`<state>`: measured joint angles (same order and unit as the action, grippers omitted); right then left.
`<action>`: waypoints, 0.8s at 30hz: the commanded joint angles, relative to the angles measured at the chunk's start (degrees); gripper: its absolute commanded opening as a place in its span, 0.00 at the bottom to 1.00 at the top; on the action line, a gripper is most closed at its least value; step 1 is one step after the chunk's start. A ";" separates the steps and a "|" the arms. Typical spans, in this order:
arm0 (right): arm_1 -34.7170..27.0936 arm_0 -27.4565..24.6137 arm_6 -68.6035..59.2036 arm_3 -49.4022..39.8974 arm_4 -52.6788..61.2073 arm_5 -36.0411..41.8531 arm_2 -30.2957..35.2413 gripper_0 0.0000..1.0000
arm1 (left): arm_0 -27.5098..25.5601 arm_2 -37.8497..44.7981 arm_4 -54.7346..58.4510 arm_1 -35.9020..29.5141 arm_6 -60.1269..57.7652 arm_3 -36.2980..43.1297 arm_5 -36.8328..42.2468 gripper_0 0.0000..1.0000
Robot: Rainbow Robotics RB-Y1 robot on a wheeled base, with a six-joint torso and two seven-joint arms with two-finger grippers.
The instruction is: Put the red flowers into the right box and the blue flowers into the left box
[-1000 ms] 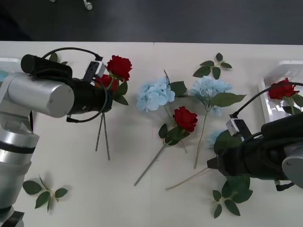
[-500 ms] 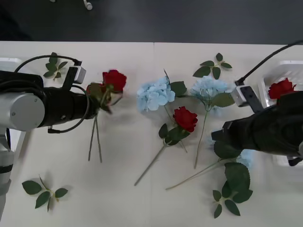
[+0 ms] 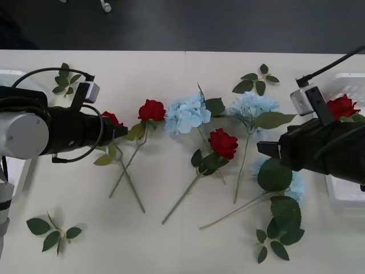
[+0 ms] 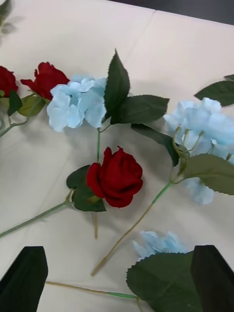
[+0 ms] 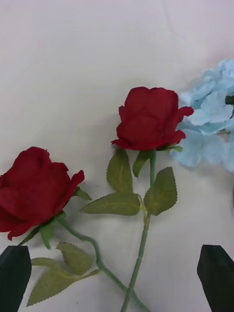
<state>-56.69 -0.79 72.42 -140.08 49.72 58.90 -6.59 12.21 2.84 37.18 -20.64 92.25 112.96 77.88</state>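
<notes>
Two red flowers lie on the table with crossed stems, one [image 3: 151,109] [image 5: 150,118] beside a blue flower [image 3: 185,114] [image 4: 75,100], the other [image 3: 111,118] [image 5: 34,190] right at my left gripper [image 3: 122,131] [image 5: 116,273], which is open and holds nothing. A third red flower [image 3: 222,142] [image 4: 116,178] lies mid-table. My right gripper [image 3: 263,149] [image 4: 118,280] hovers open just right of it, above a blue flower [image 3: 295,184] [image 4: 156,243] half hidden by its leaf and my arm. Another blue flower [image 3: 251,105] [image 4: 200,122] lies behind. The right box [image 3: 342,197] holds a red flower [image 3: 342,105]. The left box [image 3: 10,74] shows at the left edge.
Loose leaf sprigs lie at the front left [image 3: 54,228], back left [image 3: 65,80], back centre-right [image 3: 256,80] and front right [image 3: 276,237]. Long stems stretch across the middle of the table. The table's far edge meets a dark floor.
My left gripper has let go of the two red flowers, which now lie on the table, and it has drawn back left. My right arm has lifted and shifted toward the right box.
</notes>
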 commanded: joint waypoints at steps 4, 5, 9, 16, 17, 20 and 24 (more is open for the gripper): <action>-3.95 -0.62 3.34 -0.28 0.02 -11.26 -7.39 0.87 | 0.27 -6.09 -5.89 -0.80 0.48 2.45 0.87 1.00; -4.39 -0.62 3.43 -0.28 -0.59 -12.76 -8.35 0.87 | 0.27 -7.23 -6.86 -0.71 0.48 2.36 0.87 1.00; -5.27 -0.62 3.60 -0.19 -3.40 -17.15 -11.78 0.87 | 0.71 -11.63 -10.73 -0.54 0.48 1.30 0.87 1.00; -5.27 0.79 4.48 -0.19 -9.47 -26.03 -20.13 0.87 | 3.88 -13.65 -13.98 2.45 0.74 -5.47 0.87 1.00; -5.18 0.96 4.48 -0.19 -10.52 -27.17 -21.27 0.87 | 4.23 -13.74 -14.15 2.63 0.83 -6.26 0.96 1.00; -5.27 1.31 4.48 -0.19 -12.81 -30.34 -24.09 0.87 | 5.46 -14.26 -14.33 2.98 1.00 -8.37 0.87 1.00; -5.27 1.75 4.48 -0.10 -17.03 -33.76 -28.13 0.87 | 8.01 -15.58 -14.59 3.06 1.27 -11.97 0.87 1.00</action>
<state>-60.99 0.78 75.71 -139.57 35.16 27.11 -34.02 17.53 -11.91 23.31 -17.18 92.25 101.83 78.70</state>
